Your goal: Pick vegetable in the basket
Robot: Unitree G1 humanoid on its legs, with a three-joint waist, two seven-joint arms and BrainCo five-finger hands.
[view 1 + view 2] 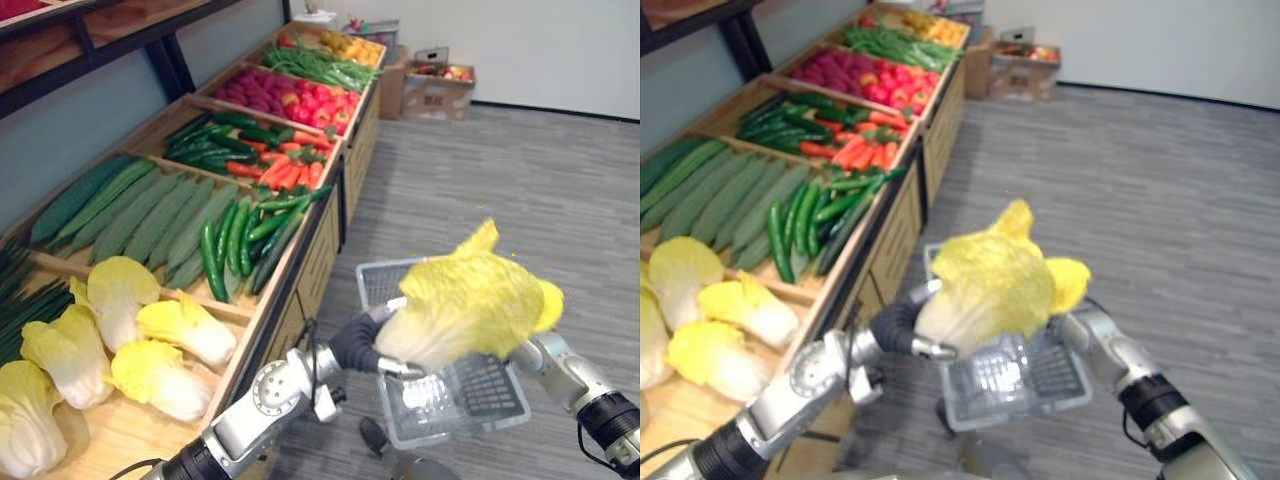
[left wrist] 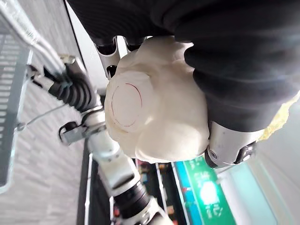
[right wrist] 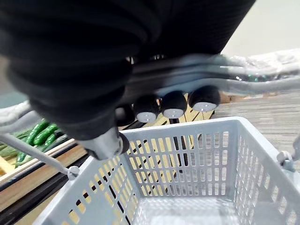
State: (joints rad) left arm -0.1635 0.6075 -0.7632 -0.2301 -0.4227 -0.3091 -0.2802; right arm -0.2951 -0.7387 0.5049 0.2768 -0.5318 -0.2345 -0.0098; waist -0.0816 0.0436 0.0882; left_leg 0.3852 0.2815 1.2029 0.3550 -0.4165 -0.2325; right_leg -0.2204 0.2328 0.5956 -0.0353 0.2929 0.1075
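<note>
One cabbage point(image 1: 470, 300) is clasped near its stem end by the left hand point(image 1: 358, 342), high on my side of the basket point(image 3: 187, 154) and clear of its rim. The right hand point(image 3: 173, 104) is curled round the basket's handle point(image 3: 255, 79). To do this well, I judge: hold the basket level, lower the cabbage stem-first beside the handle until near the basket's floor, then let go rather than drop it.
</note>
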